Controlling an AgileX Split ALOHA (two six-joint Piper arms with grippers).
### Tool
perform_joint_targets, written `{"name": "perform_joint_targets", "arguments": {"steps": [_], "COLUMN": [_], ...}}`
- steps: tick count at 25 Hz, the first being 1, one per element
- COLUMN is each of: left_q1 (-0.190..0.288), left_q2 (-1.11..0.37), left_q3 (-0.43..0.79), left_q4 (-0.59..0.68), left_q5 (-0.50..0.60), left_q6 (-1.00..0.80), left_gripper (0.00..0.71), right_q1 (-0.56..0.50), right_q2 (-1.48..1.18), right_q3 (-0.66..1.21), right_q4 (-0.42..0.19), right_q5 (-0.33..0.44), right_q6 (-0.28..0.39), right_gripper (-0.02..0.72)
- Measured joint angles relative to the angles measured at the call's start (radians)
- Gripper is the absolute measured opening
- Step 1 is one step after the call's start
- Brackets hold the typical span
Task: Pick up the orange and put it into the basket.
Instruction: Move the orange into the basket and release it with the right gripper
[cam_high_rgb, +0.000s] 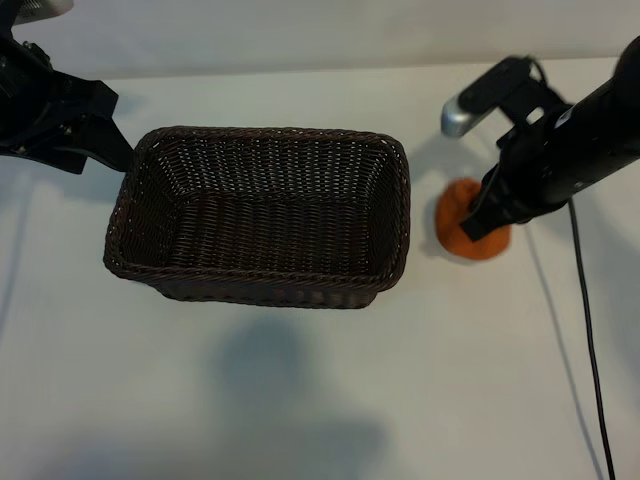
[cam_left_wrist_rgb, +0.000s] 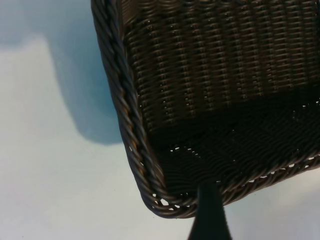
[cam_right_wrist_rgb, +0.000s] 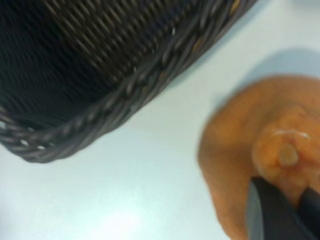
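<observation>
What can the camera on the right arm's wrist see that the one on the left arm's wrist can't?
Only the right wrist view shows the orange, close up with its knobbly stem bump, and the right gripper shut on that bump. Only the left wrist view shows a left finger at the basket's rim. Both show the basket and the white table.

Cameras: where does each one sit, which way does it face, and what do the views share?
Exterior: above the table, looking steeply down at the basket; left gripper at its end rim, right gripper on the orange.
Left wrist: on the left arm, facing the basket's corner; one dark fingertip shows.
Right wrist: on the right arm, facing the orange's stem bump beside the basket; dark fingertips show.
Shared: all three see the basket; exterior and right wrist see the orange.
</observation>
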Motion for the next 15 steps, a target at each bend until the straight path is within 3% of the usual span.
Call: {"name": "perform_joint_targets", "arguments": {"steps": [7, 15], "left_q1": [0.000, 0.000], "left_q2": [0.000, 0.000], "left_q3": [0.000, 0.000], "left_q4": [0.000, 0.000], "left_q5": [0.000, 0.000], "left_q6": [0.000, 0.002], "left_gripper": [0.558, 0.558], "right_q1": [0.000, 0.000], "right_q2": [-0.144, -0.174], "right_q3": [-0.008, -0.137], "right_q4": [-0.040, -0.088], "right_q5": [0.084, 0.264], "right_q6": [0.050, 0.200], "right_gripper": [0.043, 0.043]}}
